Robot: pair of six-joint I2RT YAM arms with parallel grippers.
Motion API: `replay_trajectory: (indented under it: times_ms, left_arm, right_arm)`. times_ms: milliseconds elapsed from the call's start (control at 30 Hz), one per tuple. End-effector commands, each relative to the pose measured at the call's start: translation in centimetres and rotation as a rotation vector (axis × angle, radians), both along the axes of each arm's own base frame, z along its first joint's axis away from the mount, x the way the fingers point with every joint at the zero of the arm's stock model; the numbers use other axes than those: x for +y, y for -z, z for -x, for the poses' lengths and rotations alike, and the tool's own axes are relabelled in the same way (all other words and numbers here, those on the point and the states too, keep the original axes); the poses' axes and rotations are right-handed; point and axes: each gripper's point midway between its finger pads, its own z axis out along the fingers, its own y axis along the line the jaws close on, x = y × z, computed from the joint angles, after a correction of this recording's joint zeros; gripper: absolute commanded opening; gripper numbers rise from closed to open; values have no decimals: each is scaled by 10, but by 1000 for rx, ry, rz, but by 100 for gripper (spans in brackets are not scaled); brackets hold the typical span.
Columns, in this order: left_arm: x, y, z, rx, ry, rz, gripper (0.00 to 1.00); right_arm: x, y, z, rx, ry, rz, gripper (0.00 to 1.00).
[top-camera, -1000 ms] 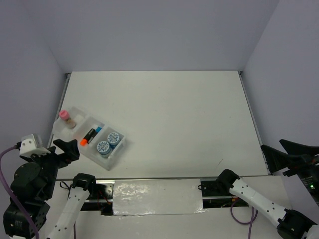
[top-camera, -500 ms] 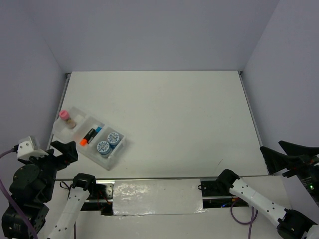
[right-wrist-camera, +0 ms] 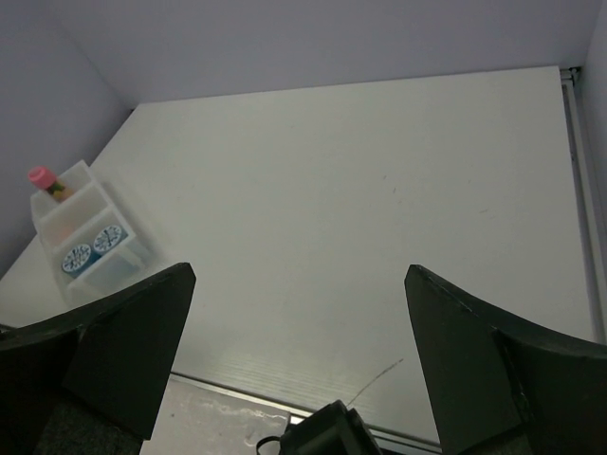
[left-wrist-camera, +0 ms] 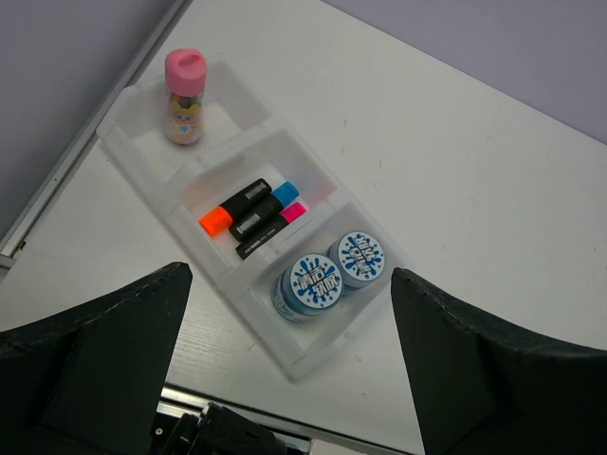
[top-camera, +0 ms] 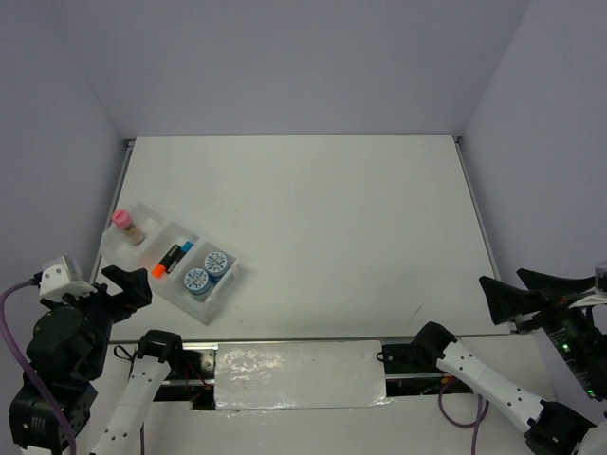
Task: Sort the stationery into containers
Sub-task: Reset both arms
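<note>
Though just beside the rail [left-wrist-camera: 43,194], trays [left-wrist-camera: 228,284]

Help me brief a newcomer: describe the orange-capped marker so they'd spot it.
At the table's near-left edge sits a three-compartment tray. Its middle compartment holds the orange-capped marker, nearest the pink-topped stick. The other two markers have blue and pink caps.

Blue-patterned rolls [left-wrist-camera: 315,278], black markers [left-wrist-camera: 249,197] capped orange, blue, pink.
</note>
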Motion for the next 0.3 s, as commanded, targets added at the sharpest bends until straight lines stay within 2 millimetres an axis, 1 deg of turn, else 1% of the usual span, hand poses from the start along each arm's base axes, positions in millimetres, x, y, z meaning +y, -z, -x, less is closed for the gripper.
replay_trajectory:
  times_ms: [0,67,267]
  left_arm:
    - [-3,-8,-10,-27,17,-4,99]
    - [-3,-9,-11,-31,13,-4,99]
    - [-3,-7,-13,-37,14,-6,99]
  right_arm:
    - [11,-8,-11,-28,-6,-32,100]
    - [14,-6,-15,-24,-2,-28,100]
    - [17,-11,-20,-34,2,-20,100]
